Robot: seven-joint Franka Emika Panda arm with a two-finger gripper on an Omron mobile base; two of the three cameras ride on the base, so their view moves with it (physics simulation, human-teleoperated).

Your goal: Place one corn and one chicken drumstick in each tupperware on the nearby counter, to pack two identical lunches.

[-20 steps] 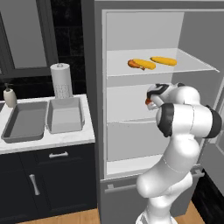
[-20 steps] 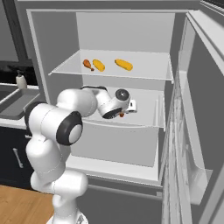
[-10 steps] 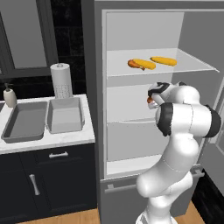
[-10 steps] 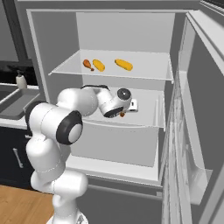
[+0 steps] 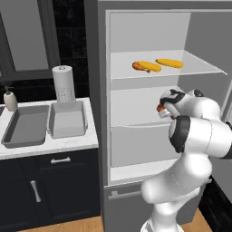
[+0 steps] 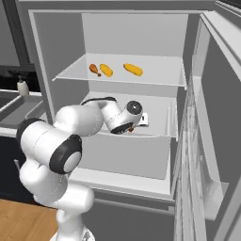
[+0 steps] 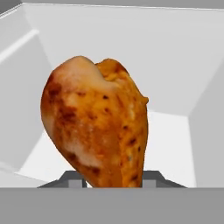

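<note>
Inside the open fridge, at the middle shelf, my gripper (image 5: 162,110) (image 6: 134,127) (image 7: 113,177) is shut on a chicken drumstick (image 7: 98,127) (image 5: 159,108), whose mottled reddish-brown body bulges up between the fingers. On the upper shelf lie another drumstick (image 5: 137,66) (image 6: 94,69) and two yellow corn cobs (image 5: 149,66) (image 5: 170,63) (image 6: 106,70) (image 6: 133,69). Two grey tupperware containers stand side by side on the white counter (image 5: 54,145) left of the fridge: a longer shallow one (image 5: 22,143) and a shorter deep one (image 5: 68,122). Nothing lies in either.
A paper towel roll (image 5: 63,84) and a soap bottle (image 5: 10,99) (image 6: 22,87) stand behind the containers. The fridge door (image 6: 207,117) hangs open on the right, close to the arm. Dark cabinets with silver handles (image 5: 60,160) sit under the counter.
The gripper has closed from open onto the drumstick at the middle shelf. The arm has drawn back a little.
</note>
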